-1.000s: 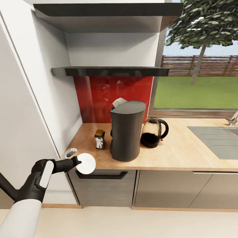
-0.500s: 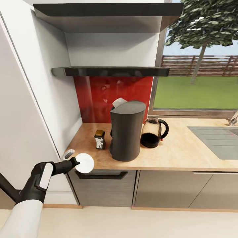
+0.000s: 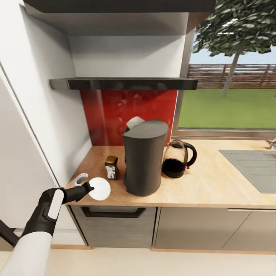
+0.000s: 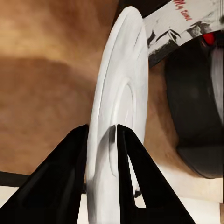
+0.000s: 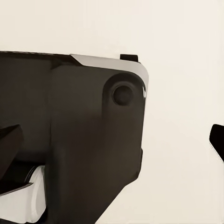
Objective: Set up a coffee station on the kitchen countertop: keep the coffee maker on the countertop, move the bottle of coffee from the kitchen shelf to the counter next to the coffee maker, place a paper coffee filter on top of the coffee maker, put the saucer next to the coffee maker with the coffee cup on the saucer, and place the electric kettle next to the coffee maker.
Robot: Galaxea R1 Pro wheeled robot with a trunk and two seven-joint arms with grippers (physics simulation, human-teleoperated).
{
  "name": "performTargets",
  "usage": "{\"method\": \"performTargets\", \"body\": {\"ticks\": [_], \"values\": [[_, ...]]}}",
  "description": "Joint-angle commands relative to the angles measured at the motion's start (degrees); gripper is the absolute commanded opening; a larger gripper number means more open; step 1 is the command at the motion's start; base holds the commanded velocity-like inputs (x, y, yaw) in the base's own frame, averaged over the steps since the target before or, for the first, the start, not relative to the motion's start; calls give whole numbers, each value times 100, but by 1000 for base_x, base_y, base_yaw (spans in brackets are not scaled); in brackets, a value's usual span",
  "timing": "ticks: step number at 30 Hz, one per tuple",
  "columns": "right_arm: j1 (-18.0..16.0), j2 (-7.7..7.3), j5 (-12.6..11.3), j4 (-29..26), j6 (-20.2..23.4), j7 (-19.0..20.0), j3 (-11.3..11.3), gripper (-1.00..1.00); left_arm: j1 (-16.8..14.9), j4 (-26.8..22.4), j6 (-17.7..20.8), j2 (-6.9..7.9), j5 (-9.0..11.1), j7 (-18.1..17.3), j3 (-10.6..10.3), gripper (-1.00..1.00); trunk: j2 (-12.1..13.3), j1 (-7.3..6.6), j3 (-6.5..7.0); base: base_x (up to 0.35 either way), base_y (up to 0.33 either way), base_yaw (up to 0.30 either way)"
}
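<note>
The dark grey coffee maker (image 3: 143, 161) stands on the wooden countertop (image 3: 214, 184), and a white paper filter (image 3: 134, 122) pokes up at its top rear. The small bottle of coffee (image 3: 111, 167) is just left of it and the glass electric kettle (image 3: 177, 158) just right. My left gripper (image 3: 89, 188) is shut on the white saucer (image 3: 100, 188), held on edge over the counter's front left corner. In the left wrist view the saucer (image 4: 116, 135) sits between the black fingers (image 4: 70, 177). A small pale cup (image 3: 81, 177) lies at the counter's left edge. My right gripper (image 5: 114, 144) is open.
A white tall cabinet (image 3: 27, 126) walls the counter's left end. Two dark shelves (image 3: 122, 83) hang above the red backsplash. A sink (image 3: 253, 165) lies at the right, under the window. The right wrist view looks at the robot's own dark body (image 5: 70, 140) and pale floor.
The head camera has moved closer to the counter. My left gripper has kept the saucer at about the same spot, over the counter's front left corner.
</note>
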Motion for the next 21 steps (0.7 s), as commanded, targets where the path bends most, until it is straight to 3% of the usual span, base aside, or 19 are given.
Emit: {"method": "performTargets", "body": {"ticks": [1, 14, 21], "values": [[-5, -3, -61, 5, -21, 24, 44, 100, -7, -1, 32, -2, -34, -50, 16, -100, -12, 4, -12, 78, -206, 0], [-5, 4, -61, 9, -21, 24, 38, 100, 2, 342, 35, -3, -21, -58, 16, -100, -12, 4, -12, 9, -28, 0], [-5, 4, -61, 10, -21, 24, 42, 100, 2, 356, 35, 0, -21, -59, 16, -100, -12, 4, -12, 42, -132, 0]]}}
